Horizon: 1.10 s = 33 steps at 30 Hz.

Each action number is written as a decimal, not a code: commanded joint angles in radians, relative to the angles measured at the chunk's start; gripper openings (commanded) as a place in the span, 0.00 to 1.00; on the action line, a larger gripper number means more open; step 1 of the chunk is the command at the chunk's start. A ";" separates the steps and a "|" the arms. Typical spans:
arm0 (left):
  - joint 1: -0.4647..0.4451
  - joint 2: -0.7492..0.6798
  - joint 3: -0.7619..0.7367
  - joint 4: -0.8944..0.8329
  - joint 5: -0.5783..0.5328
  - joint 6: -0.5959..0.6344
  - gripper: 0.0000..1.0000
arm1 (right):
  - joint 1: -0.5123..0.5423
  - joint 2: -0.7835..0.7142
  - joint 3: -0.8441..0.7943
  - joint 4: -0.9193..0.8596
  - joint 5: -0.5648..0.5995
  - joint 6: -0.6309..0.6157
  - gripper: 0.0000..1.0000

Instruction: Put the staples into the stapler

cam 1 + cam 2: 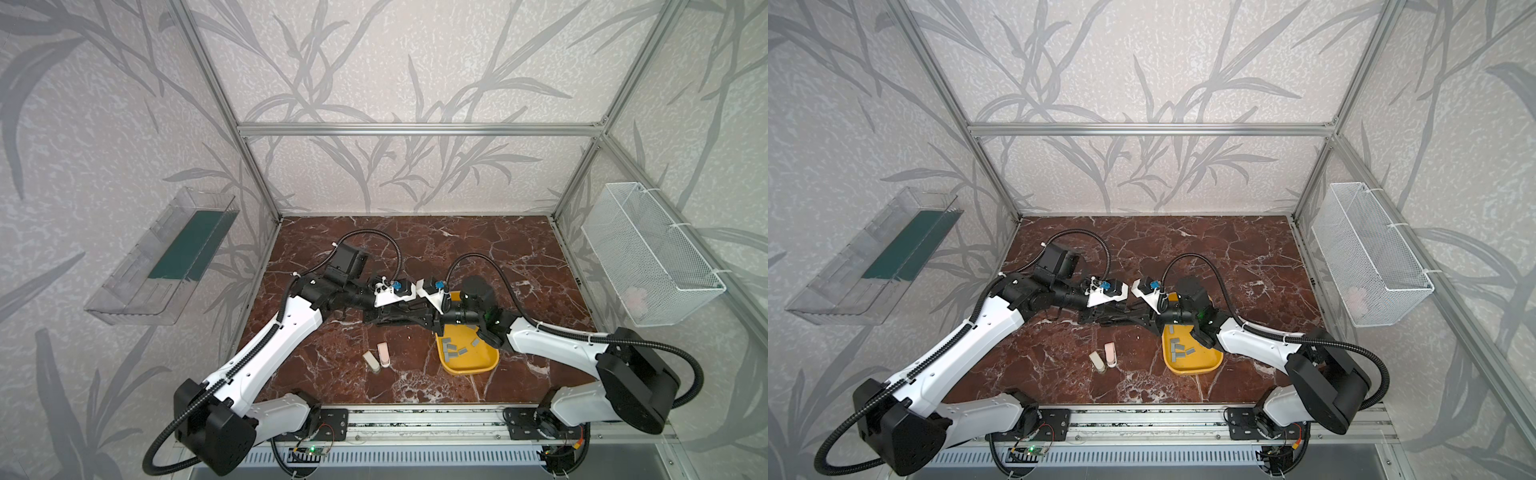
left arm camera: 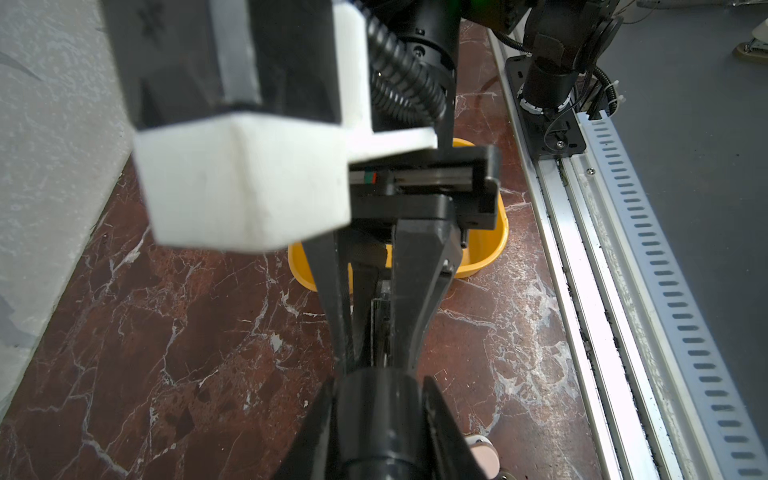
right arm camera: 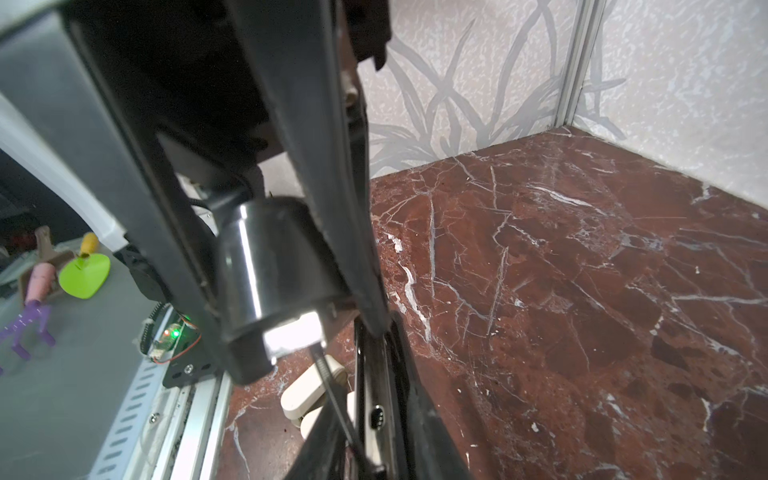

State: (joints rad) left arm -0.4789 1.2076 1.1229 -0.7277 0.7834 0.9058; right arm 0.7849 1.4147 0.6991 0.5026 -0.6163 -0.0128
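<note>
In both top views the staples (image 1: 451, 352) lie in the yellow tray (image 1: 478, 360); two small staplers (image 1: 383, 354) lie near the tray. Left wrist view: the left hand (image 2: 378, 390) is pressed together, meeting the right hand (image 2: 374, 355) near the tray; that grip I cannot tell. I think loading has not begun. Next: close the right hand on what the left hand holds.

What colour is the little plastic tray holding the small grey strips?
The shallow plastic tray is yellow, clearest in a top view.

Leaf-patterned grey walls (image 1: 374, 62) enclose a red-brown marble floor (image 1: 519, 257); a clear plastic shelf (image 1: 137, 291) hangs left of the left gripper (image 1: 395, 318), a white mesh basket (image 1: 648, 249) right of the right gripper (image 1: 406, 318).
</note>
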 commanded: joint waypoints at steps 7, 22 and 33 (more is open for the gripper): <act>0.067 -0.065 0.009 0.101 0.106 0.042 0.00 | 0.031 0.012 0.027 -0.150 0.035 -0.115 0.33; 0.120 -0.115 -0.015 0.123 0.182 0.054 0.00 | 0.061 0.008 0.042 -0.209 0.069 -0.178 0.36; 0.171 -0.131 -0.033 0.178 0.246 0.013 0.00 | 0.073 0.000 0.021 -0.174 0.097 -0.198 0.09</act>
State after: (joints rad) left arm -0.3309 1.1244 1.0855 -0.7189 0.9707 0.9237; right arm 0.8410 1.4151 0.7395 0.3538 -0.5148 -0.2218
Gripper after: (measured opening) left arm 0.280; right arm 0.188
